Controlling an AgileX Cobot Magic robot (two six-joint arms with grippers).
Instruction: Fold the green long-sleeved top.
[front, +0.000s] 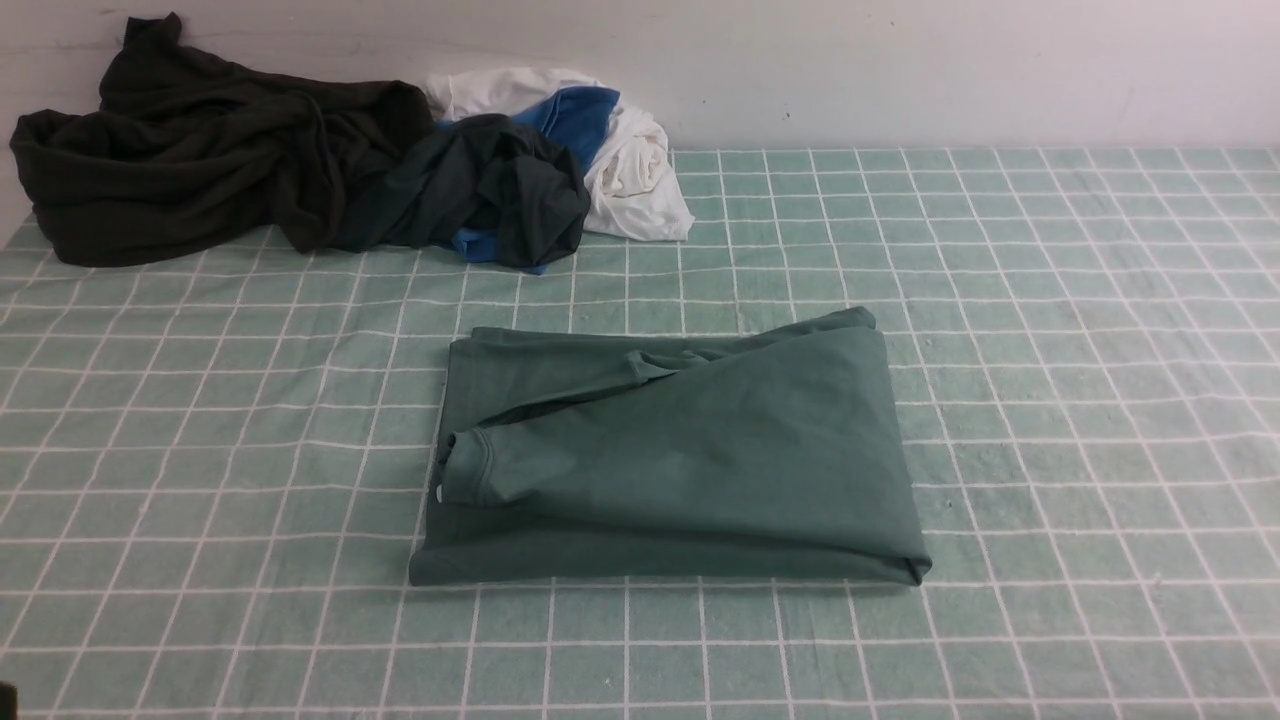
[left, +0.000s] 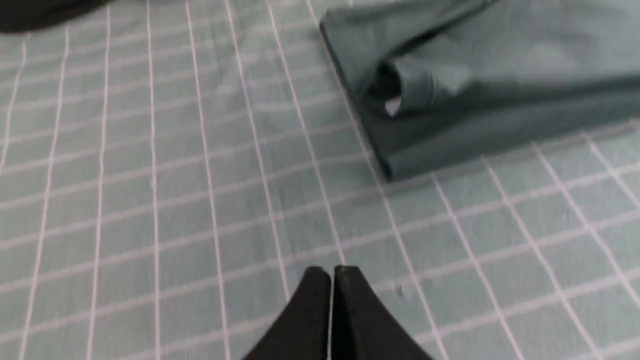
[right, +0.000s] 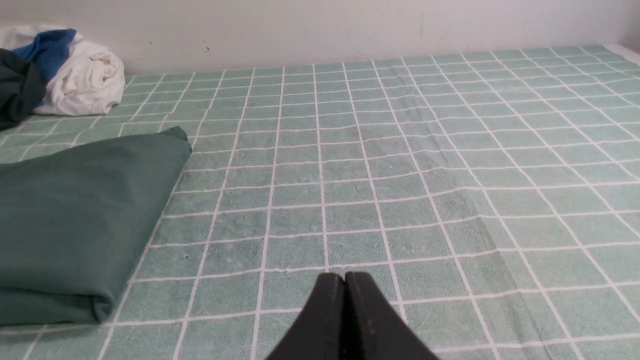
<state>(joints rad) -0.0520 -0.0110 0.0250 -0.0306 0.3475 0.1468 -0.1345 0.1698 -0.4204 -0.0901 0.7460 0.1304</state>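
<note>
The middle of the checked cloth (front: 1050, 400) is taken up by the folded green top (front: 680, 460). Wide open room is seen to its right, to its left and in front of it. The far left corner is blocked by a heap of dark clothes (front: 220, 150) with white and blue clothes (front: 610, 140) beside it. A clear strip is left between heap and top.

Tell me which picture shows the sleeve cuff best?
The left wrist view: the sleeve cuff is close, with its opening facing the camera. The front view shows the cuff smaller on the whole green top. The right wrist view misses it.
</note>
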